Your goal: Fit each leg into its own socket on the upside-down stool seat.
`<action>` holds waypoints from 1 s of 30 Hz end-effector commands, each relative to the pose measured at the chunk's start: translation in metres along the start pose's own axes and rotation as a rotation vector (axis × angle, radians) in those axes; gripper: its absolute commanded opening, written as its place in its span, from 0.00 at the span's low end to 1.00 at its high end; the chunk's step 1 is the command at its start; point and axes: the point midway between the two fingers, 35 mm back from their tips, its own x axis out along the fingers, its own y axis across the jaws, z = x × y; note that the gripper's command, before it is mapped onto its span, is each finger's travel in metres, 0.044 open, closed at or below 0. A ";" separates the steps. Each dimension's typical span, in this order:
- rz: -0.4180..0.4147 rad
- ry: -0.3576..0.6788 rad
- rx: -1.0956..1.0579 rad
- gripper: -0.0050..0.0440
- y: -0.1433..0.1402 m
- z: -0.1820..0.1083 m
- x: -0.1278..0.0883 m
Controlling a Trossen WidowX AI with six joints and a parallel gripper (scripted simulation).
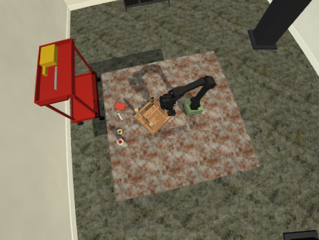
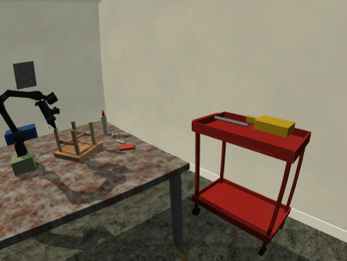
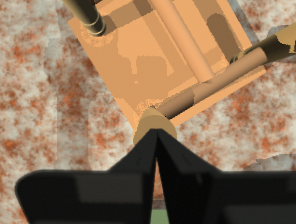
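The wooden stool seat (image 1: 157, 126) (image 2: 68, 157) (image 3: 112, 65) lies upside down, flat on the table, with a leg standing up at each corner. The near leg (image 2: 76, 143), the right leg (image 2: 92, 133) and the back leg (image 2: 73, 126) look upright. Stretcher bars join legs low down. My gripper (image 2: 55, 127) (image 3: 156, 134) is shut and empty. Its tips are at the top of the leg (image 2: 57, 141) (image 3: 141, 134) nearest the arm base, touching it or just above. The tips hide part of that leg in the wrist view, and its shoulder is not clear.
A red block (image 1: 120, 106) (image 2: 126, 146), a white stick (image 1: 120, 116), a small yellowish ring (image 1: 118, 131) and a bottle with a red tip (image 1: 122, 143) (image 2: 105, 125) lie or stand beyond the stool. The green base block (image 1: 193, 108) (image 2: 23, 164) is on the arm's side. A red cart (image 2: 237, 193) stands beside the table.
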 end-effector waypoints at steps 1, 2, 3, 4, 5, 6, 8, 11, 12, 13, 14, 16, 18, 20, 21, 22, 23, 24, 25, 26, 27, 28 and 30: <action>-0.004 0.031 -0.001 0.10 0.000 -0.001 0.005; -0.004 0.029 -0.001 0.10 0.000 -0.001 0.004; -0.004 0.027 -0.001 0.10 0.000 0.000 0.002; -0.003 0.025 -0.001 0.10 0.000 0.000 0.001; -0.003 0.024 0.000 0.10 0.000 0.001 -0.001; -0.003 0.022 0.000 0.10 0.000 0.001 -0.003; -0.002 0.018 0.000 0.10 0.000 0.002 -0.006; -0.002 0.013 0.000 0.10 0.000 0.004 -0.010; -0.001 0.011 0.000 0.10 0.000 0.004 -0.012; -0.001 0.009 0.000 0.10 0.000 0.005 -0.013; -0.001 0.009 0.000 0.10 0.000 0.005 -0.013; -0.001 0.007 0.000 0.10 0.000 0.005 -0.015; 0.000 0.004 0.001 0.10 0.000 0.006 -0.018; 0.000 0.000 0.001 0.10 0.000 0.007 -0.021; 0.001 -0.002 0.001 0.10 0.000 0.008 -0.023; 0.001 -0.004 0.001 0.10 0.000 0.008 -0.025; 0.001 -0.005 0.001 0.10 0.000 0.008 -0.026; 0.001 -0.007 0.001 0.10 0.000 0.009 -0.028; 0.001 -0.008 0.001 0.10 0.000 0.009 -0.028; 0.003 0.001 -0.005 0.10 0.001 0.009 -0.024; 0.005 0.003 -0.012 0.10 0.003 0.014 -0.024; 0.008 0.005 -0.023 0.10 0.006 0.023 -0.025; 0.015 0.012 -0.050 0.10 0.015 0.045 -0.026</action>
